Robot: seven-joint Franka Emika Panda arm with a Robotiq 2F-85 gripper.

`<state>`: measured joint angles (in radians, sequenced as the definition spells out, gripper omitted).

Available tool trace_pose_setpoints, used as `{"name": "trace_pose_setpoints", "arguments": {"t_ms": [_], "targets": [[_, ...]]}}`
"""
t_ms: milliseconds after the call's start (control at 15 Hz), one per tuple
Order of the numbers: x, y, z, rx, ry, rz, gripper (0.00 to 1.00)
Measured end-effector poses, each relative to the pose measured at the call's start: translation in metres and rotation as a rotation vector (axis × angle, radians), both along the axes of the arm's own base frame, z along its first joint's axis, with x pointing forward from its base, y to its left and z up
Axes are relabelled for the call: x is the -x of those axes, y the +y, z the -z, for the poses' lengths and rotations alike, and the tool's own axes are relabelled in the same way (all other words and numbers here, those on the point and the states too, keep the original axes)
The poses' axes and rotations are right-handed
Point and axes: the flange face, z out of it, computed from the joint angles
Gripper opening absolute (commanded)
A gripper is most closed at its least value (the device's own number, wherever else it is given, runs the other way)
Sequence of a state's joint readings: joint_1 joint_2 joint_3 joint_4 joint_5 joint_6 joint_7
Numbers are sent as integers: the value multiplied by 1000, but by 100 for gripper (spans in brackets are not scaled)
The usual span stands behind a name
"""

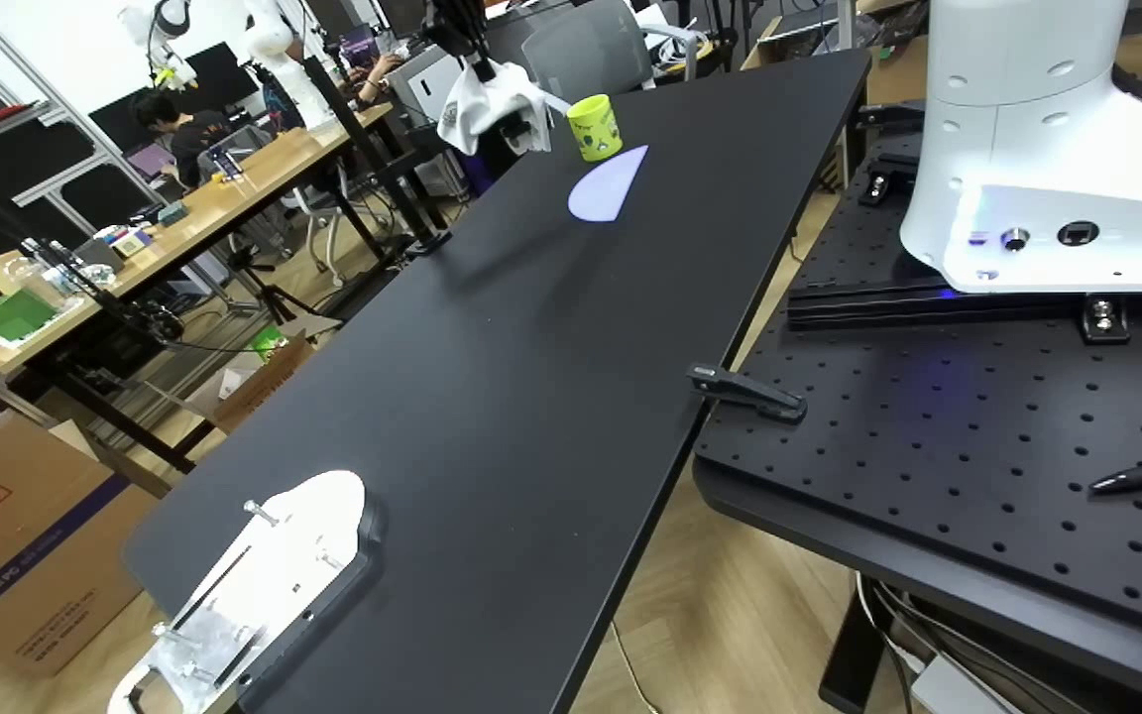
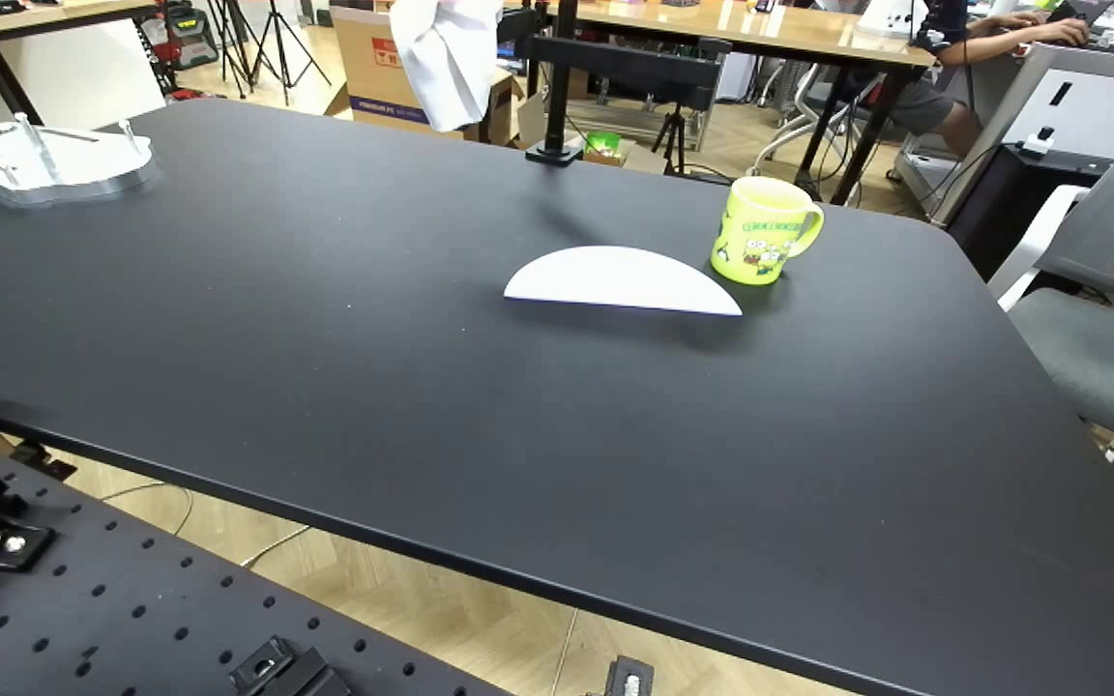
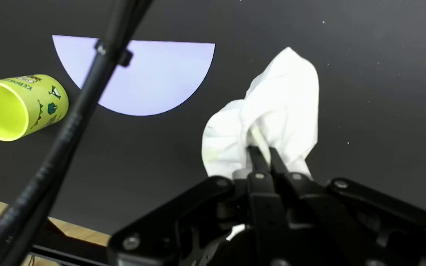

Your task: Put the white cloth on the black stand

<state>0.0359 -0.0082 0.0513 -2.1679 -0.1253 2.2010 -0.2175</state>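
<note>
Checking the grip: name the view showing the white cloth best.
Wrist view, showing the gripper pinching the white cloth. Both exterior views show it aloft; in an exterior view, the cloth is cropped above.

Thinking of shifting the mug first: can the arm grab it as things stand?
Probably not: the pincer is shut on the white cloth and would first have to release it, though nothing covers the mug.

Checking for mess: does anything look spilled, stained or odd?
Nothing looks spilled; the yellow-green printed mug stands upright. The white fabric cloth in the black pincer shows a faint yellowish patch in the wrist view, perhaps a stain.
</note>
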Motion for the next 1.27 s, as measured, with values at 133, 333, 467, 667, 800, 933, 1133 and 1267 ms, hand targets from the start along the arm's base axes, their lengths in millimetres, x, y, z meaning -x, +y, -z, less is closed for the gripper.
{"name": "trace_pose_setpoints", "arguments": {"t_ms": [133, 333, 467, 667, 800, 933, 1133, 1267], "targets": [[-1, 2, -1, 3, -11, -8, 37], [-2, 3, -2, 6, -21, -13, 57], [-2, 2, -3, 6, -24, -12, 69], [-3, -1, -10, 7, -42, -9, 91], [-1, -3, -23, 9, -68, -6, 99], [3, -5, -41, 17, -100, -7, 100], [16, -5, -70, 20, -116, 1, 100], [31, -7, -84, -4, -73, 26, 100]]}}
